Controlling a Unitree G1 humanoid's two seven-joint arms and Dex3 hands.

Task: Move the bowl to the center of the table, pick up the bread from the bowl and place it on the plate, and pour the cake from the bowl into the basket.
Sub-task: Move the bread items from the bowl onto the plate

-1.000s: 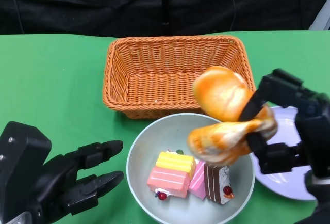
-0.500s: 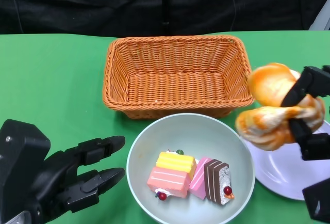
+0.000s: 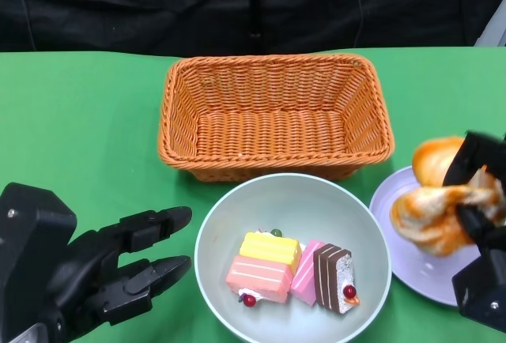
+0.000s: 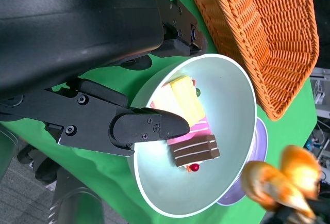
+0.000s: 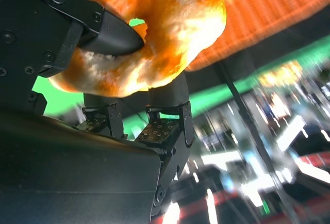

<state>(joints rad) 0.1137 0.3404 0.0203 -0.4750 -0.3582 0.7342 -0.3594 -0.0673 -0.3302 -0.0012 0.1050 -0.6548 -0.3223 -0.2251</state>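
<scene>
A pale green bowl (image 3: pixel 304 205) sits at the front middle of the table with several cake slices (image 3: pixel 288 270) in it. My right hand (image 3: pixel 479 236) grips the orange bread (image 3: pixel 437 201) just over the lavender plate (image 3: pixel 411 268) at the right; whether the bread touches the plate I cannot tell. The right wrist view shows black fingers (image 5: pixel 105 34) clamped through the bread (image 5: pixel 154 22). My left hand (image 3: pixel 118 268) lies open to the left of the bowl, fingers (image 4: pixel 142 128) apart beside its rim (image 4: pixel 234 72), holding nothing.
An empty orange wicker basket (image 3: pixel 273 114) stands just behind the bowl, also seen as the basket (image 4: pixel 263 33) in the left wrist view. Green cloth covers the table; a black backdrop hangs behind.
My right hand has carried the bread to the right and down, from above the bowl to over the plate. The left hand, bowl and cakes have not moved.
</scene>
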